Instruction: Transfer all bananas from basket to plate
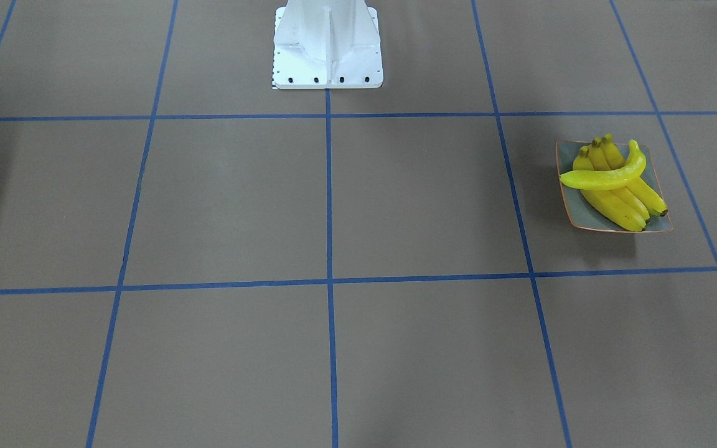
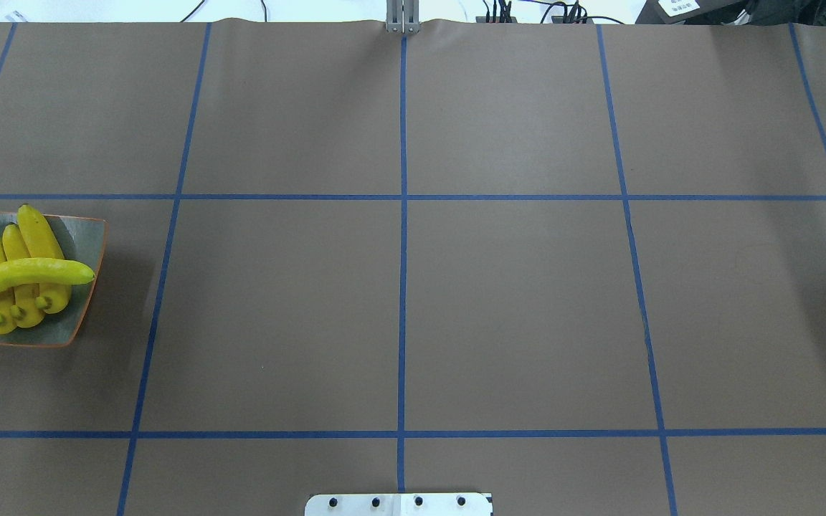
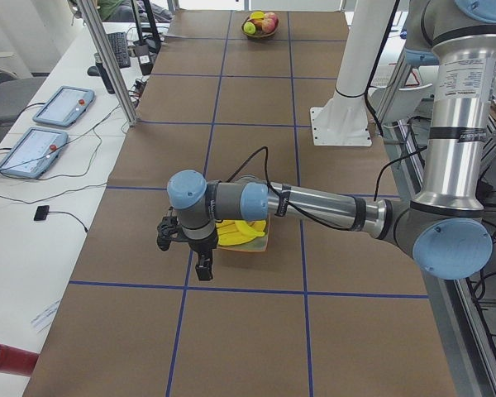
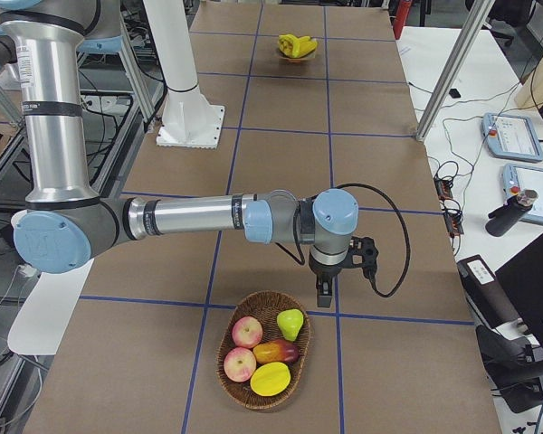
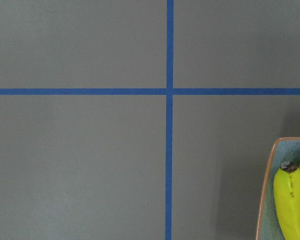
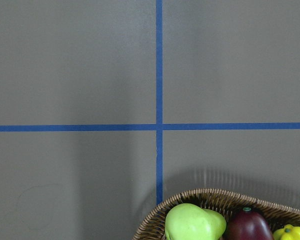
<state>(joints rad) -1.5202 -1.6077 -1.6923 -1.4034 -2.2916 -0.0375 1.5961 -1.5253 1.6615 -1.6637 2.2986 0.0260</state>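
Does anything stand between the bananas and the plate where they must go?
Nothing visible does. All four bananas already lie on the plate: three side by side, the paler banana across them. The basket shows only other fruit.

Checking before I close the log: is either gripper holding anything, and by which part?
Nothing appears held: all four bananas lie on the plate, and no object shows at the left gripper or right gripper. Whether their jaws are open cannot be told.
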